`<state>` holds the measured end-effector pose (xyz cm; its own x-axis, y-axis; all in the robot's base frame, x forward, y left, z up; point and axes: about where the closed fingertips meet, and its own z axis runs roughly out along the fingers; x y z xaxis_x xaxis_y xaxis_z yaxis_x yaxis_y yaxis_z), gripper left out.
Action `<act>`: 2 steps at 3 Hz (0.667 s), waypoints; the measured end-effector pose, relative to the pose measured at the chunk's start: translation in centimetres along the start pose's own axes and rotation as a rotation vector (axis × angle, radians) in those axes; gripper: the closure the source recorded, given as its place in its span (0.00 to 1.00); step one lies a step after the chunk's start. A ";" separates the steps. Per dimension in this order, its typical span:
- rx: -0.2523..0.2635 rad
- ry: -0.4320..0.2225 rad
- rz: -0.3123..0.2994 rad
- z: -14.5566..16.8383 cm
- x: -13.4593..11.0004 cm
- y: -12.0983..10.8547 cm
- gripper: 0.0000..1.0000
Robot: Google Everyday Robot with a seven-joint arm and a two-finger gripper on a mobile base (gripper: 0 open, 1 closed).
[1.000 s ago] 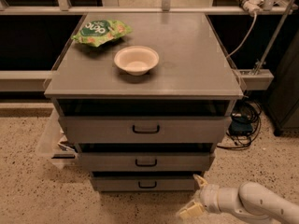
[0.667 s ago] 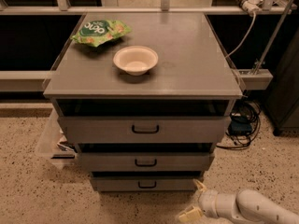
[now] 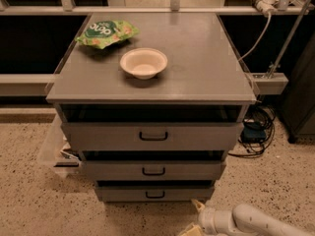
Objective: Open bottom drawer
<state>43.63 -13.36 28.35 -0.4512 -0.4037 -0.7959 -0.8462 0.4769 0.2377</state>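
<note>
One bottom drawer crosswise; gripper below-right.

Your white arm comes in low from the bottom right corner of the view, lying nearly level and pointing left, and at its end your gripper holds its two tan fingers spread apart, clasping nothing.
</note>
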 end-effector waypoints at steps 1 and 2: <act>-0.034 0.004 -0.064 5.6 0.1 -3.6 0.00; -0.035 0.005 -0.062 5.6 0.1 -3.5 0.00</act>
<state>48.16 -10.73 24.28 -0.3984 -0.4356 -0.8071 -0.8822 0.4228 0.2073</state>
